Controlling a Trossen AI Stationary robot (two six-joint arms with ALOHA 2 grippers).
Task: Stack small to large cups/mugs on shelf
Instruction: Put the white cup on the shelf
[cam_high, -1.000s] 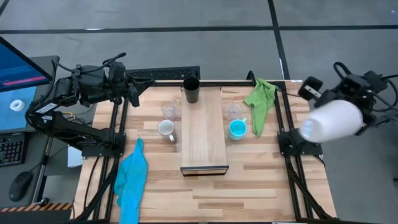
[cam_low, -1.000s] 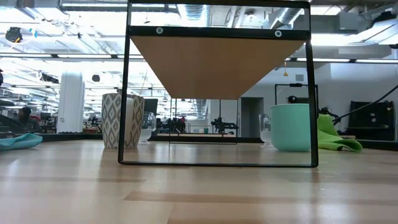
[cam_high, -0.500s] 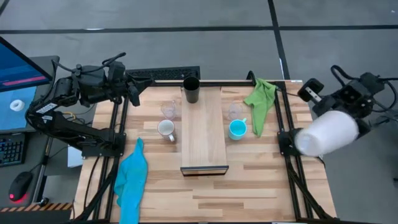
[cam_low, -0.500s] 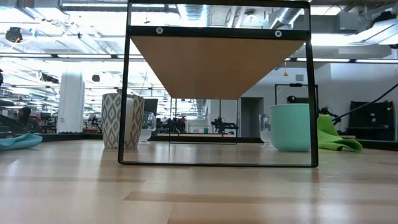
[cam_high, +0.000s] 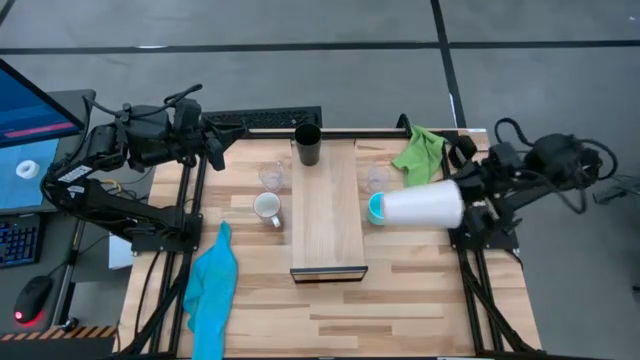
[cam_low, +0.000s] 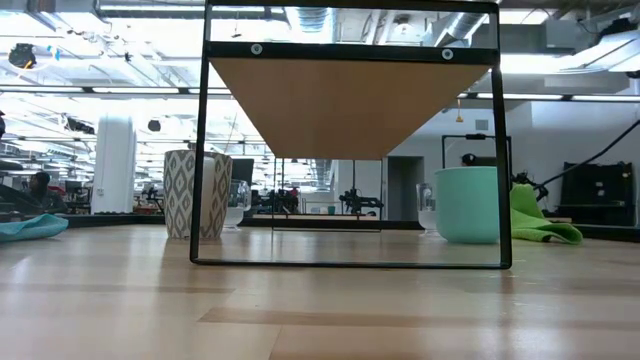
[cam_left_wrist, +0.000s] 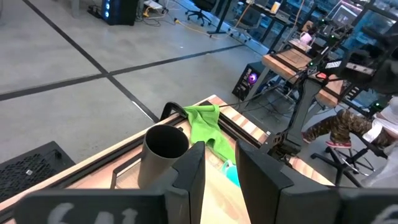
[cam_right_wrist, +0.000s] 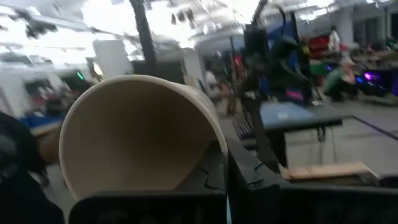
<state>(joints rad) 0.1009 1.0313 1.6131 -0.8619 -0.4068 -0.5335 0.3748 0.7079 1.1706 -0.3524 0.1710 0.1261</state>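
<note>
My right gripper (cam_high: 464, 201) is shut on a beige-grey cup (cam_high: 424, 203), held on its side above the table's right part, just right of the turquoise mug (cam_high: 379, 208). The black cup (cam_high: 307, 144) stands on the far end of the light-wood shelf (cam_high: 328, 225). A white mug (cam_high: 267, 208) and a clear glass cup (cam_high: 270, 176) stand left of the shelf. A second glass cup (cam_high: 377, 178) stands right of it. My left gripper (cam_high: 215, 150) is open and empty at the table's far left corner. My right gripper holds the beige-grey cup between its two fingers, one inside the cup's mouth and one outside, pinching the wall (cam_right_wrist: 208, 140) at its rim. The fingers (cam_right_wrist: 249, 177) come level from the table's right side. The cup lies on its side, pointing toward the table's left, lifted clear.
A green cloth (cam_high: 420, 158) lies at the far right and a blue cloth (cam_high: 212, 285) at the near left. The shelf stands on a thin black frame (cam_low: 200, 150). A keyboard (cam_high: 262, 119) lies beyond the far edge.
My right gripper has swung in from beyond the table's right edge toward the left, carrying the beige-grey cup. The cup has turned to lie level, pointing left, and now hangs over the table beside the turquoise mug.
</note>
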